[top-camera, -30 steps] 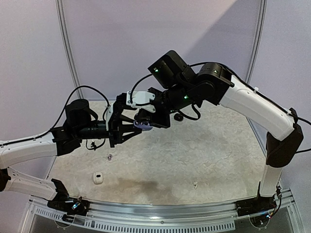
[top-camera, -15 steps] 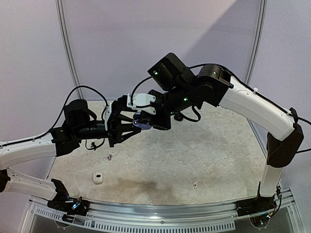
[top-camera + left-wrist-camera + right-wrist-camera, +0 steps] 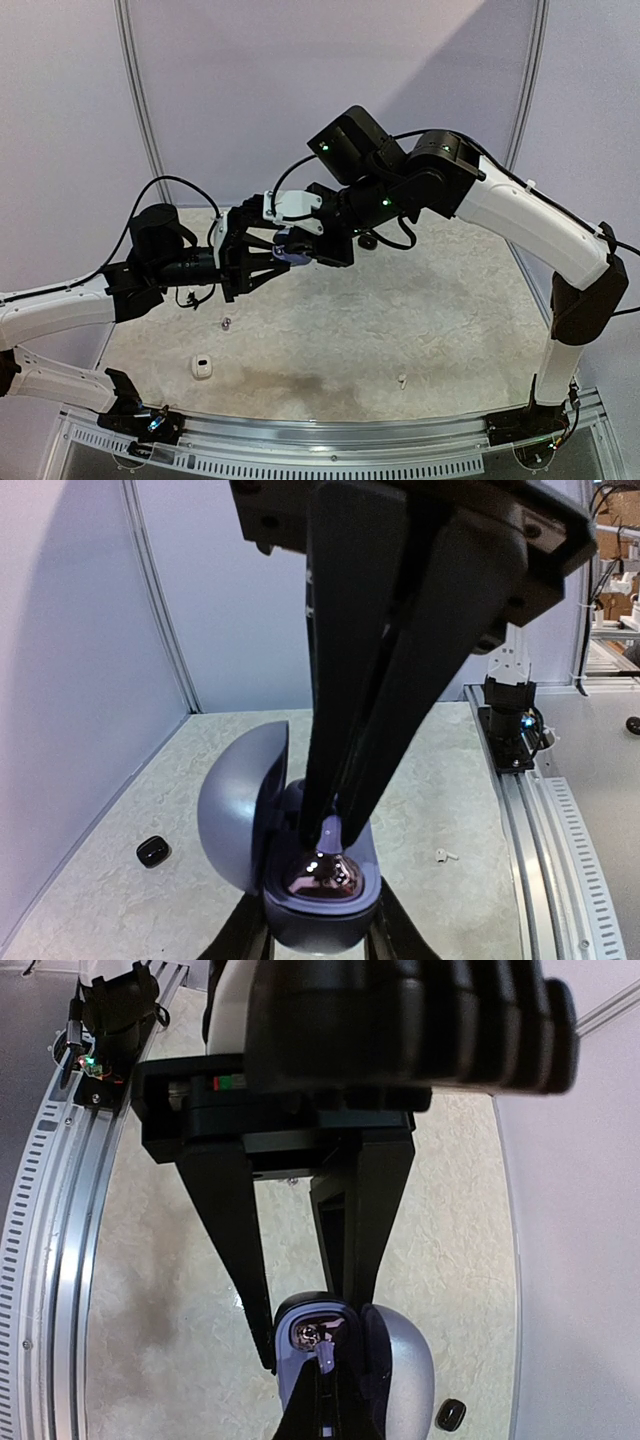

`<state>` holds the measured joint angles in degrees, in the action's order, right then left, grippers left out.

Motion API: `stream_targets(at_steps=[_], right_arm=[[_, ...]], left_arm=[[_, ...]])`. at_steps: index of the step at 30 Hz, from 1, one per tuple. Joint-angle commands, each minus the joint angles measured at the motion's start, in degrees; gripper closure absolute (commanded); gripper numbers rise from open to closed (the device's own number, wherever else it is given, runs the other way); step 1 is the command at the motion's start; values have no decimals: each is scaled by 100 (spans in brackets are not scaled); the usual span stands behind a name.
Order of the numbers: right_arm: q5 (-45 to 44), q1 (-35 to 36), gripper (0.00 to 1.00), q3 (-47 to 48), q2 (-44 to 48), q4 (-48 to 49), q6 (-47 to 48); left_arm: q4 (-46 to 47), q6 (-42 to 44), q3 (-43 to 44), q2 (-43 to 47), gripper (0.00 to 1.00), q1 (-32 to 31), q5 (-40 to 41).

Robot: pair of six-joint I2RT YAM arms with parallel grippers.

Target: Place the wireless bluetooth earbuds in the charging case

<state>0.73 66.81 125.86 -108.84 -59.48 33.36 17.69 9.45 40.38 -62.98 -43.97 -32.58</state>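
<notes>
My left gripper (image 3: 268,262) is shut on an open lavender-grey charging case (image 3: 288,251) and holds it in the air above the table. In the left wrist view the case body (image 3: 318,912) sits between my fingers (image 3: 243,937), with its lid (image 3: 238,815) swung open to the left. My right gripper (image 3: 300,247) comes in from above, shut on the lavender stem of an earbud (image 3: 326,868). The earbud's glossy purple head rests in the case's well. In the right wrist view the earbud (image 3: 322,1333) sits at my right gripper's fingertips (image 3: 330,1365), inside the case (image 3: 288,1360).
On the table lie a white case (image 3: 202,367), a small silvery bud (image 3: 226,323), a white earbud (image 3: 401,380) and a small black piece (image 3: 151,851) near the back wall. A metal rail (image 3: 330,440) runs along the table's front edge.
Both grippers and the case have stayed essentially in place. The earbud stays pinched in the case's well.
</notes>
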Motion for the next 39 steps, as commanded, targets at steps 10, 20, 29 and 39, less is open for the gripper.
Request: stream_targets(at_steps=[10, 20, 29, 39], right_arm=[[-442, 5, 90, -27, -413, -101, -18], [-386, 6, 78, -22, -313, -119, -54], [-327, 8, 71, -20, 232, 288, -145], [35, -52, 66, -100, 707, 1079, -256]], left_arm=[[182, 153, -48, 102, 100, -24, -69], [157, -25, -115, 135, 100, -16, 81], [224, -414, -236, 211, 100, 121, 129], [235, -835, -310, 301, 100, 312, 270]])
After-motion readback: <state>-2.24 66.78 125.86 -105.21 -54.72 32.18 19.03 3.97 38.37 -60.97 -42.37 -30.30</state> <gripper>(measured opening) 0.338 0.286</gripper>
